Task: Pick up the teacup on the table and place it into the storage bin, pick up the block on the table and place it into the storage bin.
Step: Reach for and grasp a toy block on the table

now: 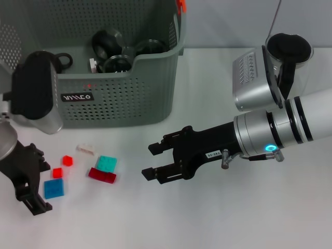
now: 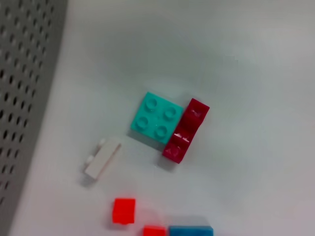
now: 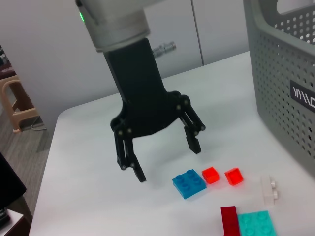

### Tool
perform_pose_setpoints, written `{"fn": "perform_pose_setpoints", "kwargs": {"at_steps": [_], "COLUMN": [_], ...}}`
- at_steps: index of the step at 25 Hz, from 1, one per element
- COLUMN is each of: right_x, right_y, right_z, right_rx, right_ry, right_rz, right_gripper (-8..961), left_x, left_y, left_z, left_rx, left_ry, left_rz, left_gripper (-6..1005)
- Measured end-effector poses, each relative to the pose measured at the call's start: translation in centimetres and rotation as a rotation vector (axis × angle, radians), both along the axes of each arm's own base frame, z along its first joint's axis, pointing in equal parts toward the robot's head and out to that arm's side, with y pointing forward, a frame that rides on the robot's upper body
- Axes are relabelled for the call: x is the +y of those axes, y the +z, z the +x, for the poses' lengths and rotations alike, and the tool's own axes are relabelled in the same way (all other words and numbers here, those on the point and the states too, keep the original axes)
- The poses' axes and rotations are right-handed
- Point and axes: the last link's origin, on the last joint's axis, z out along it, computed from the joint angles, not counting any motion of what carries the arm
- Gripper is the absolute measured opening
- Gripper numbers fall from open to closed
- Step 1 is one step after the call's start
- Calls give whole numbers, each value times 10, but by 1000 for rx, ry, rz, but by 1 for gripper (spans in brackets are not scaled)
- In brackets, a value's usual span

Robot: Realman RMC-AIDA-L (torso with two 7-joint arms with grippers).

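- The blocks lie loose on the table (image 1: 218,218) in front of the storage bin (image 1: 119,98), at about 7 o'clock from it: a teal block (image 1: 106,163) touching a dark red block (image 1: 102,175), a white block (image 1: 86,149) near them at 11 o'clock, two small red blocks (image 1: 62,166), and a blue block (image 1: 54,188).
- No teacup shows on the table; dark rounded things sit inside the bin, so I judge the block step is in hand.
- The left gripper (image 1: 28,179) hangs empty, fingers apart, just at 9 o'clock of the blue block.
- The right gripper (image 1: 151,161) hovers at 3 o'clock of the teal and dark red pair, fingers apart and holding nothing.
- Next move, as I judge it: bring one gripper over a single block, descend, and close without dragging its neighbour.
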Motion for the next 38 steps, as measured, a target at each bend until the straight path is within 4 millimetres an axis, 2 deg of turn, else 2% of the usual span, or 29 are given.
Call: {"fn": "perform_pose_setpoints", "kwargs": {"at_steps": [14,38], "right_x": [1,2], "right_y": [0,2], "right_z": [0,2], "right_rx": [1,4], "right_ry": [-2,-3], "right_rz": [6,16], "right_gripper": [682,681], "left_x": [10,16], "left_y": [-11,-17], "left_z": [-25,-25], "left_rx": [20,37], "left_ry": [47,75], "left_rz": [8,-37], "left_gripper": [947,884]}}
